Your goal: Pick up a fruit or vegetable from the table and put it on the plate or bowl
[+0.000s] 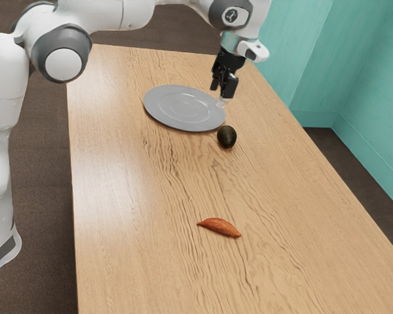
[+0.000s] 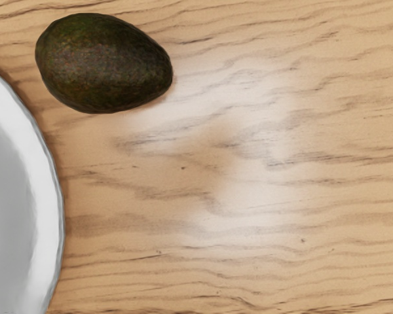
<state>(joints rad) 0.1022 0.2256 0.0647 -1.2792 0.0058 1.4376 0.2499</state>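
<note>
Item: avocado (image 1: 226, 136), dark and oval, lying on the wooden table (image 1: 150, 248) just beside the grey plate (image 1: 183, 108), not on it; an orange sweet potato (image 1: 219, 227) lies well apart. Our gripper (image 1: 224, 93) hovers over the wood near the plate's rim, parted and empty. Handling note: we judge it best to centre over the avocado, straddle its narrower width and descend low before closing, since its rounded skin may roll.

On the table (image 1: 118, 196), the avocado (image 1: 226, 136) is lying just beside the plate (image 1: 183, 108), toward the exterior view's right, while the sweet potato (image 1: 219, 227) is lying well apart, nearer the camera.
</note>
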